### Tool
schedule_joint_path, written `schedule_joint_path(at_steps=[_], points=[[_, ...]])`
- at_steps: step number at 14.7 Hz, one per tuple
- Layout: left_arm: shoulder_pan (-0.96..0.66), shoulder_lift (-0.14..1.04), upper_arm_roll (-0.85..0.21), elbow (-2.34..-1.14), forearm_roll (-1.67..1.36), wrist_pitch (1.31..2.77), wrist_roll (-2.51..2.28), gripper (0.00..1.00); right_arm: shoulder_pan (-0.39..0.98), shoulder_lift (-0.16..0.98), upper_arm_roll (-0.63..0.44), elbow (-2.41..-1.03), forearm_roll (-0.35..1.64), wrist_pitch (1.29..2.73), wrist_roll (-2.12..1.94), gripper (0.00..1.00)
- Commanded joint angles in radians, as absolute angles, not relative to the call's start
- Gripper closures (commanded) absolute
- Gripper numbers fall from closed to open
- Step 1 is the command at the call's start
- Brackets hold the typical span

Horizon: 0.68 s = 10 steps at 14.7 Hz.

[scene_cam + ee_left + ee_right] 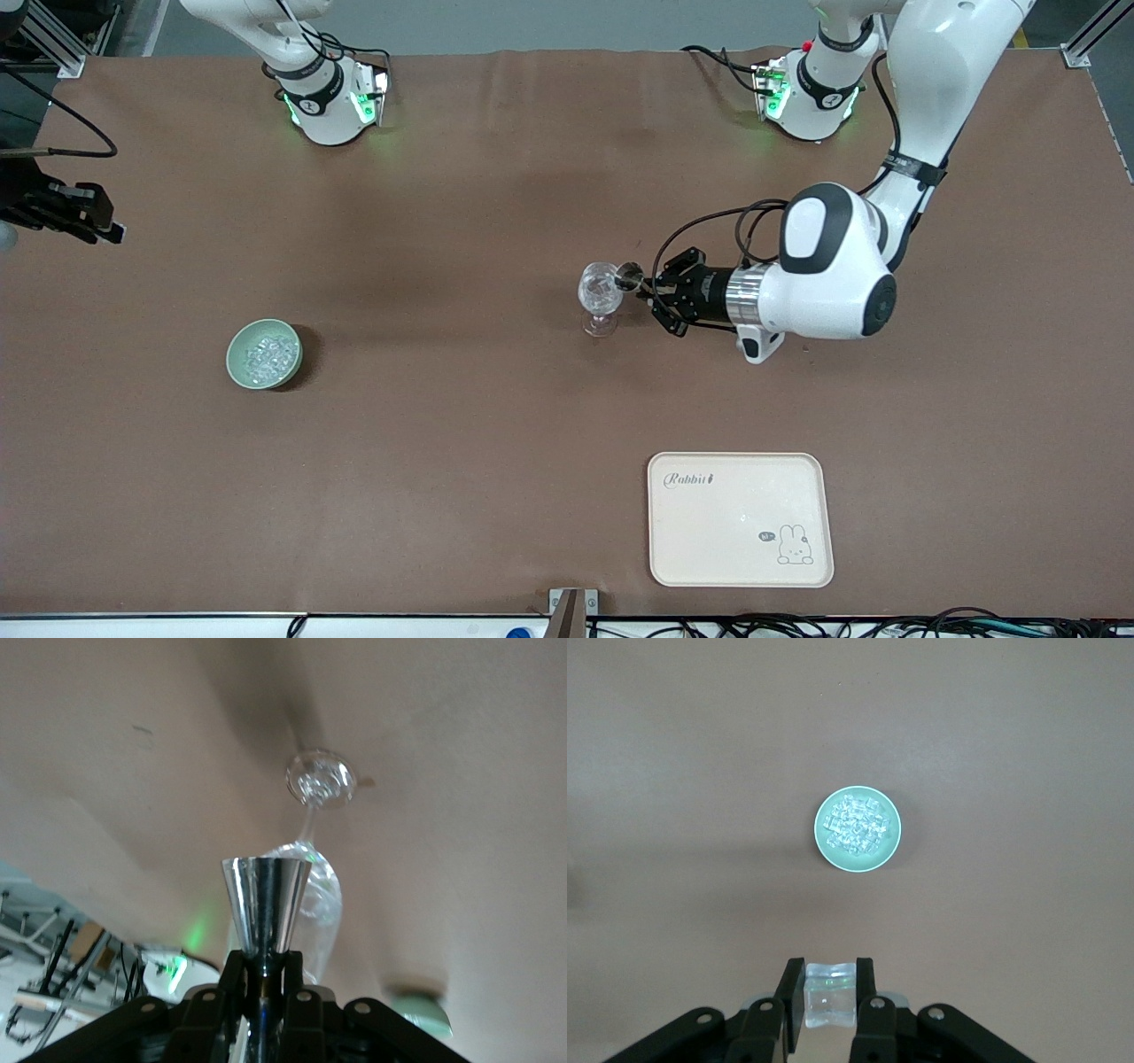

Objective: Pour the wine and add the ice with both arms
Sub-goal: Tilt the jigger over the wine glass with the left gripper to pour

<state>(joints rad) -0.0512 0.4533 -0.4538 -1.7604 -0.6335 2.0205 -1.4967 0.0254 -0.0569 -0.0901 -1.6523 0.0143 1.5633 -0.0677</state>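
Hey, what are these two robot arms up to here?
The left gripper holds a small metal cup tipped sideways at the rim of a wine glass standing mid-table, as if pouring. The right gripper holds a clear ice cube up over a green bowl of ice toward the right arm's end of the table. A cream tray lies nearer the camera.

wine glass [600, 292]: showing clear, glossy glass
jigger [265, 904]: gleaming as polished metal
table [461, 425]: looking matt brown
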Motion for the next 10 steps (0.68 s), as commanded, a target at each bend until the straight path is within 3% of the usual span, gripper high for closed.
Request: schedule_joint_path(at_steps=[1, 10], points=[[-0.071, 0.425, -0.453, -1.775, -0.581, 2.036, -1.563, 0.99, 0.029, -0.064, -0.091, -1.651, 0.012, 1.563, -0.071, 0.95], [-0.092, 0.394, -0.453, -1.775, -0.508, 2.037, -1.663, 0.99, 0.031, -0.060, -0.091, -1.652, 0.014, 1.563, -0.066, 0.94]])
